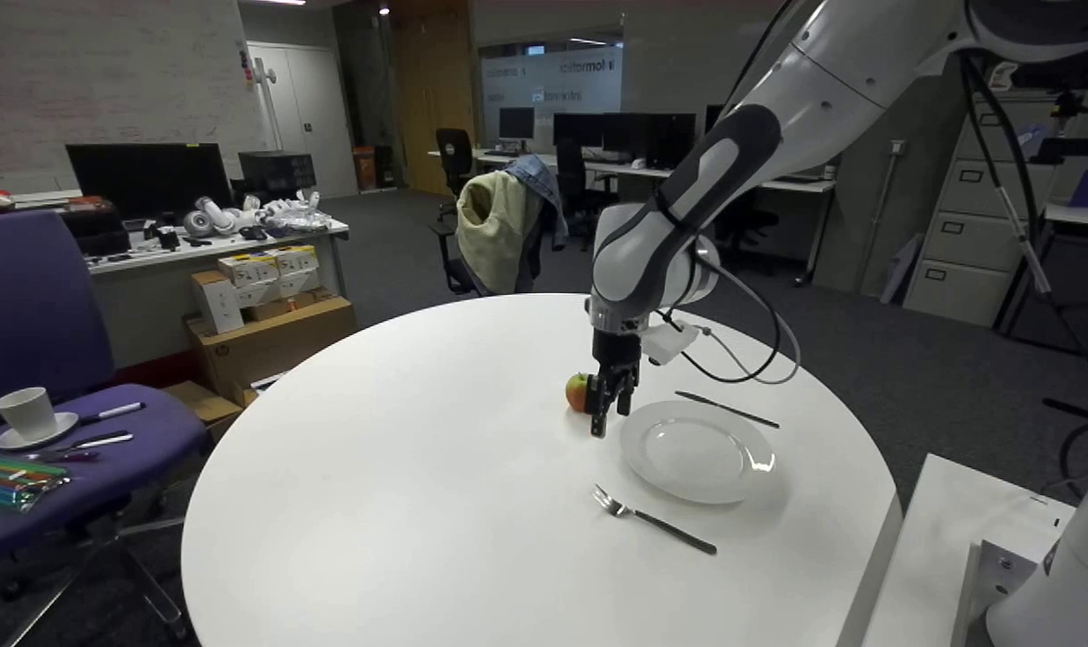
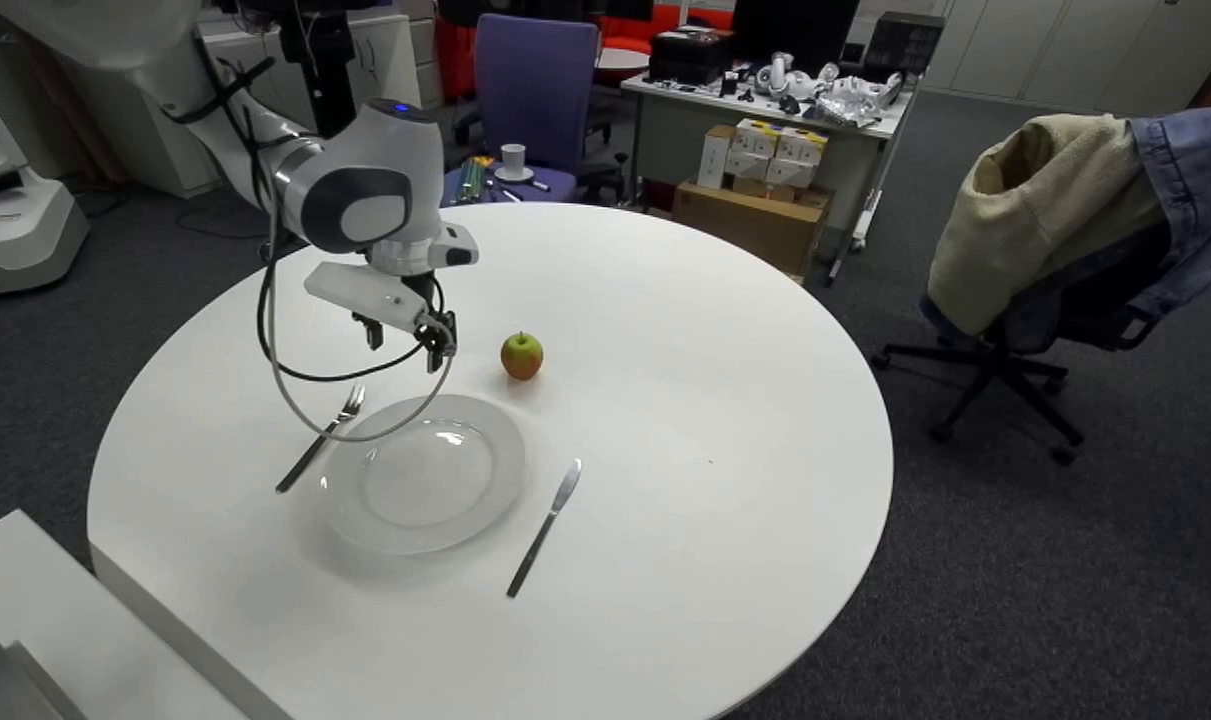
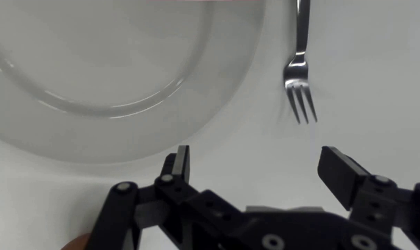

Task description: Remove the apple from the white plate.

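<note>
The apple, red and yellow-green, rests on the table just off the plate. It shows in both exterior views (image 1: 575,393) (image 2: 521,357), partly behind a finger in one of them. In the wrist view only a sliver of the apple (image 3: 75,242) shows at the bottom left, beside a finger. The white plate (image 1: 698,458) lies flat with nothing on it; it also shows in both exterior views (image 2: 425,480) and the wrist view (image 3: 126,139). My gripper (image 1: 612,420) (image 2: 405,355) (image 3: 255,152) is open and empty, pointing down above the table between the plate's edge and the fork side, apart from the apple.
A fork (image 1: 660,524) (image 2: 323,440) (image 3: 297,69) and a knife (image 1: 728,409) (image 2: 545,530) lie on opposite sides of the plate. The round white table (image 1: 373,503) carries them. A purple chair (image 1: 139,422) with a cup and saucer stands beyond the table's edge.
</note>
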`<state>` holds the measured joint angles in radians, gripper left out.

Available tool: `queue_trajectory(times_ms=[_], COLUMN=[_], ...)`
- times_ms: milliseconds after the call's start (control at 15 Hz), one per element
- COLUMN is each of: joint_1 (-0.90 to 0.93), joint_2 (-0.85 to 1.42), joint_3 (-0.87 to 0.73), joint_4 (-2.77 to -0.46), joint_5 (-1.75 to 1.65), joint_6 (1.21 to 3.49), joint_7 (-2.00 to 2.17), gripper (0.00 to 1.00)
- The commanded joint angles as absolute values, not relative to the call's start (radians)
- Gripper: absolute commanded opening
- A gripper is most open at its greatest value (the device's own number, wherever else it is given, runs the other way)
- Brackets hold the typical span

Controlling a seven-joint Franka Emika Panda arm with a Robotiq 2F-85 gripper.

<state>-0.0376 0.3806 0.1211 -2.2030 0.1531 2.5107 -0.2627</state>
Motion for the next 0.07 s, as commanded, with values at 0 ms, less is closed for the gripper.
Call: queue_trajectory(times_ms=[0], joint_1=[-0.026], joint_2=[0.377], joint_3=[0.121], joint_4=[-2.212], joint_5=[0.148], joint_6=[2.511], joint_7=[-0.250], gripper=[1.00])
